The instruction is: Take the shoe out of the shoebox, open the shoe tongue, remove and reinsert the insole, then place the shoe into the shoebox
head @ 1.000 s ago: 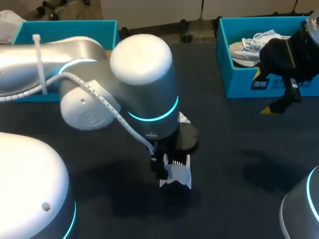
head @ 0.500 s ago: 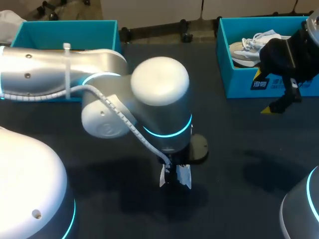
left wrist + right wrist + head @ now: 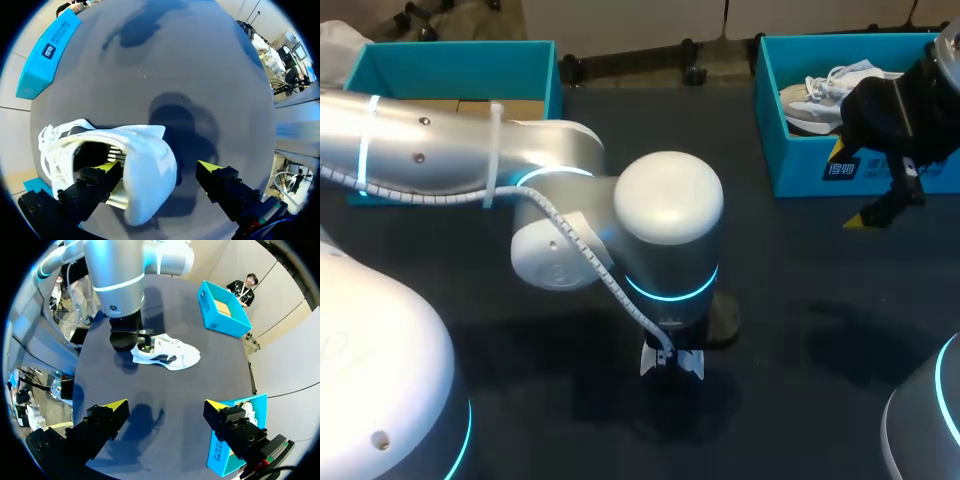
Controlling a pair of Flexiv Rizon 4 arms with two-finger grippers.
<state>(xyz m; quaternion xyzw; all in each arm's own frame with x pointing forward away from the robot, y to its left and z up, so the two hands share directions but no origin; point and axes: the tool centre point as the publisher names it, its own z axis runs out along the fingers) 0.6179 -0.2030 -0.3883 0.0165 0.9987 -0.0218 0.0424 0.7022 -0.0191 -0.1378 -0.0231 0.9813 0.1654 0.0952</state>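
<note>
A white shoe (image 3: 140,170) stands upright on the dark table. In the head view only its heel end (image 3: 672,362) shows under my left arm (image 3: 670,230). My left gripper (image 3: 159,167) is open and straddles the shoe's heel wall: one finger (image 3: 102,172) is inside the shoe's opening, while the other finger (image 3: 217,175) stands clear outside it. My right gripper (image 3: 166,405) hangs open and empty high above the table, next to the teal shoebox (image 3: 800,165). From there the shoe (image 3: 167,352) lies well to its left.
The teal shoebox at the back right holds a second light-coloured shoe (image 3: 820,95). Another teal box (image 3: 450,60) stands at the back left, partly behind my left arm. Dark bare table lies between my two grippers.
My left arm has swung to the right and toward the table's near edge, covering more of the shoe. The right arm has not moved.
</note>
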